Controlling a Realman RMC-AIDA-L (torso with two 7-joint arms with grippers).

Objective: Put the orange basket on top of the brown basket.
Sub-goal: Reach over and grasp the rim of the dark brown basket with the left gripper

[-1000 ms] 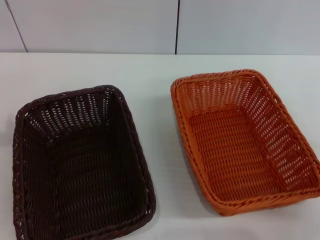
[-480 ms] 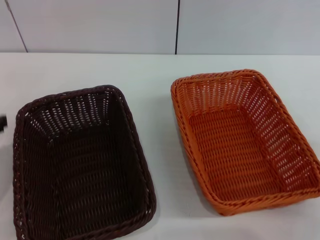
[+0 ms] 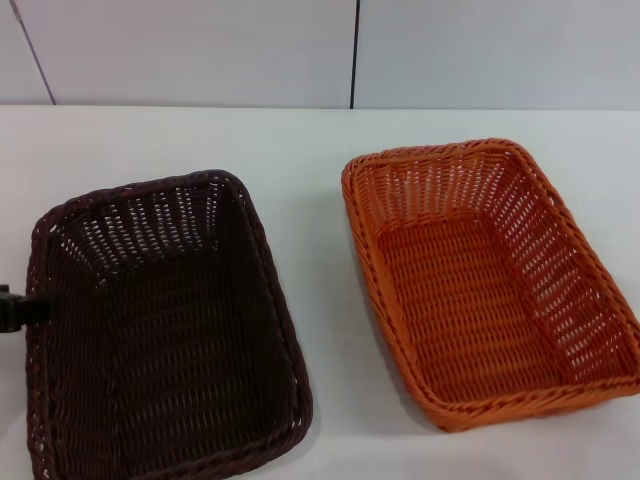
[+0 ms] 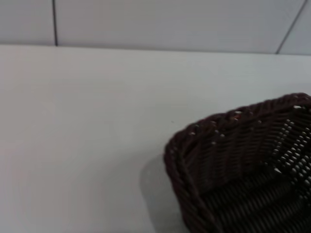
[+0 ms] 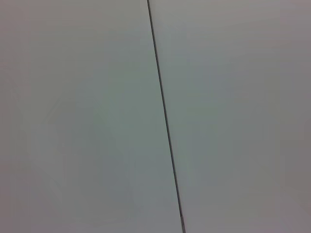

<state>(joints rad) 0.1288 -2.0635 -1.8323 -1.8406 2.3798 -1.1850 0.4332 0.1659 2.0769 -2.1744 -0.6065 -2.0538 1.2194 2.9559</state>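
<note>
The orange basket [image 3: 485,280] stands empty on the white table [image 3: 300,140], to the right in the head view. The brown basket [image 3: 160,325] stands empty to its left, a gap of bare table between them. One corner of the brown basket also shows in the left wrist view [image 4: 243,165]. My left gripper [image 3: 12,310] shows only as a small dark tip at the head view's left edge, beside the brown basket's left rim. My right gripper is out of view; the right wrist view holds only the wall.
A pale panelled wall [image 3: 200,50] with a dark vertical seam [image 3: 353,50] runs behind the table. The same seam shows in the right wrist view [image 5: 165,121]. Bare table lies behind both baskets.
My left gripper has come into the head view at the left edge and moved down and right, up against the brown basket's left rim. The baskets have not moved.
</note>
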